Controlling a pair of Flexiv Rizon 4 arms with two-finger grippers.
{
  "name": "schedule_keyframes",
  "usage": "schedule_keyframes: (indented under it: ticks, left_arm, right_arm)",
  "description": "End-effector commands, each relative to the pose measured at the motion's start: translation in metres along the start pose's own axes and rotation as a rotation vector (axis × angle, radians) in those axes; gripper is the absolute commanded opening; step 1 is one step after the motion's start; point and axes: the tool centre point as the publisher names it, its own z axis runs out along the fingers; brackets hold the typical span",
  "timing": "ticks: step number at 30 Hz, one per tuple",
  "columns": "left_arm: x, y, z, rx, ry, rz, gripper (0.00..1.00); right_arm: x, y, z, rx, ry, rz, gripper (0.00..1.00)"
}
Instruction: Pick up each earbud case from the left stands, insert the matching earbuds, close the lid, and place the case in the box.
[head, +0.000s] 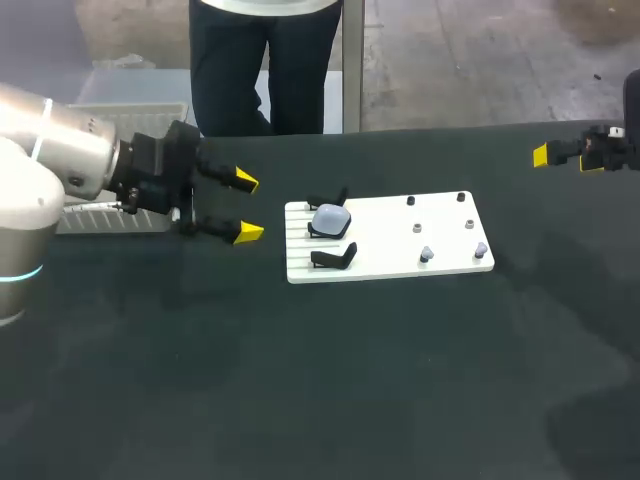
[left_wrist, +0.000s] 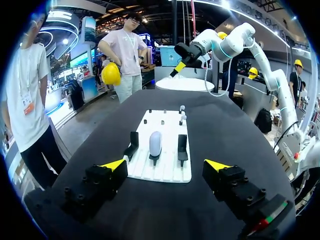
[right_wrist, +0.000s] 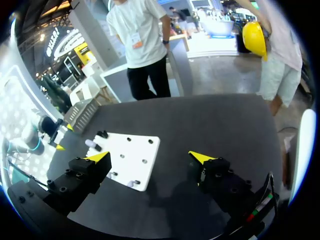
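A dark, matte desk (head: 320, 380) carries everything, its cloth-like top faintly mottled. At the far left the left arm (head: 60, 150) comes in low over the surface. A ribbed grey box (head: 100, 218) lies just behind it near the desk's back edge. The left tool (head: 246, 207) hovers with its yellow-tipped fingers spread wide and nothing between them, just short of a white board (head: 400, 250) that lies flat with its long side running across the desk. On the board's left end stand three black stands (head: 335, 258) in a row. The middle one bears a pale earbud case (head: 330, 219) (the only case in sight). In the left wrist view the case (left_wrist: 155, 144) is an oval, its long axis pointing straight away from that tool along the board's length. Towards the board's right end sit small pegs (head: 416, 227), and two pale earbuds (head: 426, 254) stand near its front edge. Far right, well apart from the board, the right tool (head: 565, 160) hangs wide open, holding nothing.
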Motion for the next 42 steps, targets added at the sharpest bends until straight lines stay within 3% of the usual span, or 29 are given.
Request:
schedule_keyframes:
  ticks: [1,6,9,14,24,42]
  left_arm:
    - [0.0,0.0,0.0,-0.002,-0.002,0.001,1.0]
    - [0.0,0.0,0.0,-0.002,-0.002,0.001,1.0]
    - [0.006,0.001,0.019,0.026,-0.031,0.02,1.0]
    - [0.011,0.002,0.043,0.017,-0.013,0.004,1.0]
    - [0.007,-0.002,0.068,0.034,-0.06,0.012,1.0]
    - [-0.001,0.015,0.097,0.065,-0.101,-0.01,1.0]
  right_arm:
    - [0.0,0.001,0.0,0.006,0.0,0.001,1.0]
    - [0.0,0.001,0.0,0.006,0.0,0.001,1.0]
    - [0.0,0.001,0.0,0.006,0.0,0.001,1.0]
    - [0.0,0.001,0.0,0.006,0.0,0.001,1.0]
    - [0.0,0.001,0.0,0.006,0.0,0.001,1.0]
    - [0.0,0.001,0.0,0.006,0.0,0.001,1.0]
